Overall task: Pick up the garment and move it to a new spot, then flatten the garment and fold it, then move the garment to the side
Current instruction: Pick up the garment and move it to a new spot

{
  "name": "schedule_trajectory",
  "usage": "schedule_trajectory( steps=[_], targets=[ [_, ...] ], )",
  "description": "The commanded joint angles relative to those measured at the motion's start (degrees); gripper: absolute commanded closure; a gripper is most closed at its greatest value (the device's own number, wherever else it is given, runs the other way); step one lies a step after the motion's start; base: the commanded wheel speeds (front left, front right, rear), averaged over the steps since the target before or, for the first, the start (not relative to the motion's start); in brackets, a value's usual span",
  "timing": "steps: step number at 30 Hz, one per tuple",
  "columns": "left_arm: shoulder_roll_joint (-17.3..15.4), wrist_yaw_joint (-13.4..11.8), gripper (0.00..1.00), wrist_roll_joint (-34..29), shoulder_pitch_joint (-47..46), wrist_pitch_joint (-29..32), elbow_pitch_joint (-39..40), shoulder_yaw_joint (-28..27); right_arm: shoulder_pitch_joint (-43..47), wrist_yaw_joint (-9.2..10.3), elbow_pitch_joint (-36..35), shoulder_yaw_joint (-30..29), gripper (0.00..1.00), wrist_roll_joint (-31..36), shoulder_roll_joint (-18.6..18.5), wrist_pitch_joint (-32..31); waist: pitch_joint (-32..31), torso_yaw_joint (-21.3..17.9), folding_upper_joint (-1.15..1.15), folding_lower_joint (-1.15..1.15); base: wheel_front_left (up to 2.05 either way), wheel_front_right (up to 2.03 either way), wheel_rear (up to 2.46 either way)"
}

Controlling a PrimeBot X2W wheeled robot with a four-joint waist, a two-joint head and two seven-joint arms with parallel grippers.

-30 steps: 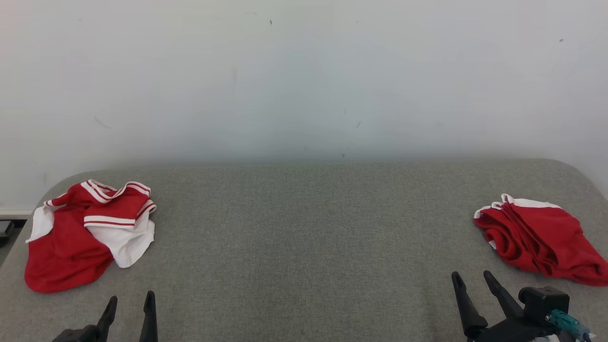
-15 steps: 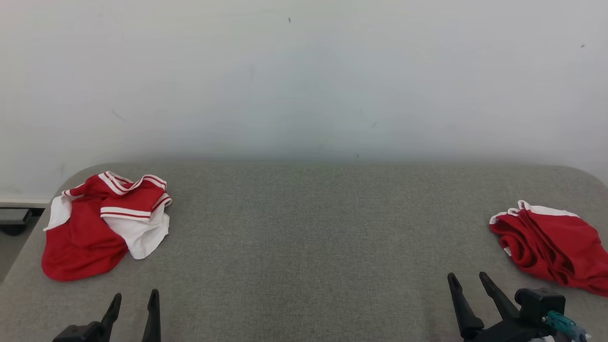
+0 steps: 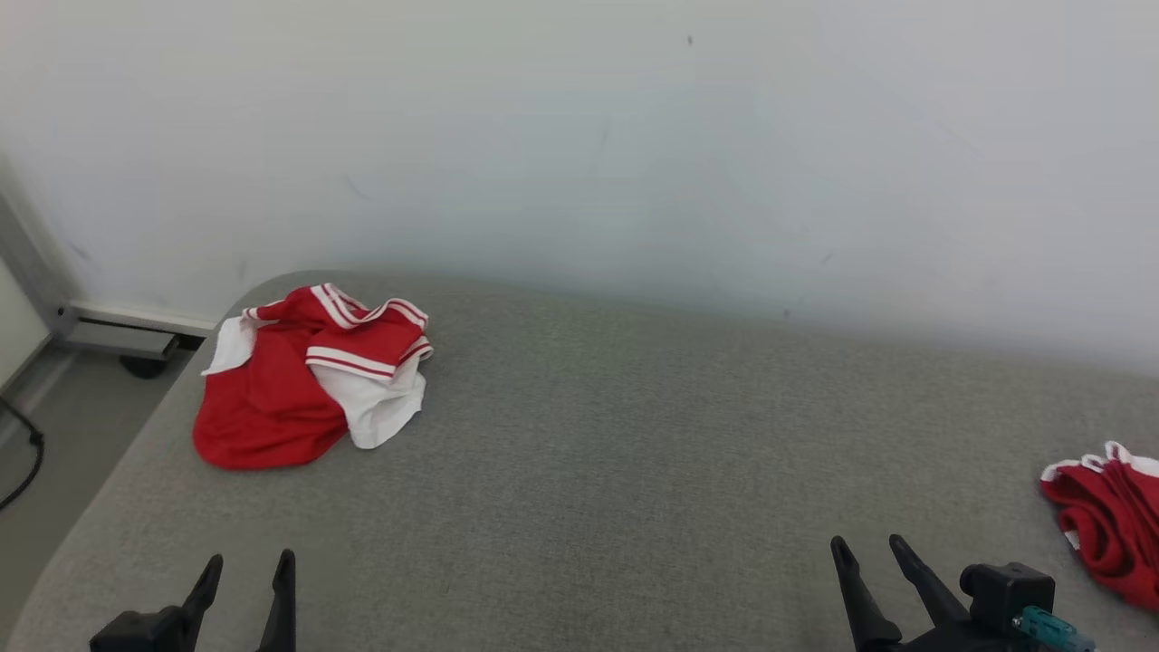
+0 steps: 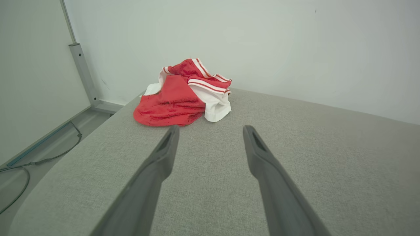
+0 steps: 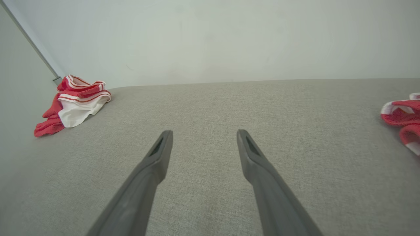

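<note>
A crumpled red and white garment [image 3: 308,380] lies near the far left corner of the grey fabric-covered table [image 3: 634,435]. It also shows ahead of my left gripper's fingers in the left wrist view [image 4: 183,95] and far to the left in the right wrist view [image 5: 73,101]. My left gripper [image 3: 251,559] hovers open near the front left edge, well short of the garment, with nothing between its fingers [image 4: 210,128]. At the front right, my right gripper [image 3: 866,543] is open and empty too [image 5: 204,132]. A second red garment [image 3: 1109,516] lies bunched at the right edge.
The table's rounded left edge drops to a grey floor with a black cable [image 3: 23,462]. A metal post [image 4: 82,68] stands at the wall corner beyond the garment. A pale wall [image 3: 579,136] runs close behind the table.
The head camera has turned left, so the whole picture has slid right and the floor on the left has come into view. Both grippers stay open and the garments lie as before.
</note>
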State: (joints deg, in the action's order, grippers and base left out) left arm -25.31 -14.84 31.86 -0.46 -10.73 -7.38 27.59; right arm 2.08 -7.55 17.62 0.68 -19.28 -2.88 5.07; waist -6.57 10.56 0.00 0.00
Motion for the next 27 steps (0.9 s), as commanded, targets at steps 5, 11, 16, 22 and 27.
schedule_trajectory(
  steps=[5,11,16,22,27],
  targets=[
    [-1.57,-0.45,0.00,-0.39,0.01,0.71,0.96,-0.47,-0.72,0.13,1.44,1.89,0.00,-1.66,-0.06,1.14,0.09,8.82,0.00,0.00,0.00,0.00,0.00],
    [-2.45,-0.84,0.00,0.09,0.95,1.03,1.92,-0.82,-1.53,0.13,2.66,4.03,0.00,-2.70,-0.07,1.87,0.28,12.19,0.00,0.00,0.00,0.00,0.00],
    [-2.67,-0.71,0.00,0.24,0.99,1.27,2.29,-0.63,-1.82,0.13,3.47,5.08,0.00,-3.10,-0.08,2.29,0.44,13.63,0.00,0.00,0.00,0.00,0.00],
    [-2.87,-1.15,0.00,0.30,1.24,1.22,2.74,-0.50,-2.34,0.13,3.96,6.04,0.00,-3.25,-0.09,2.93,0.88,14.30,0.00,0.00,0.00,0.00,0.00],
    [-2.75,-0.87,0.00,0.53,0.87,1.48,2.60,-0.21,-2.49,0.13,3.96,6.26,0.00,-2.74,-0.08,3.04,1.19,14.24,0.00,0.00,0.00,0.00,0.00]
  ],
)
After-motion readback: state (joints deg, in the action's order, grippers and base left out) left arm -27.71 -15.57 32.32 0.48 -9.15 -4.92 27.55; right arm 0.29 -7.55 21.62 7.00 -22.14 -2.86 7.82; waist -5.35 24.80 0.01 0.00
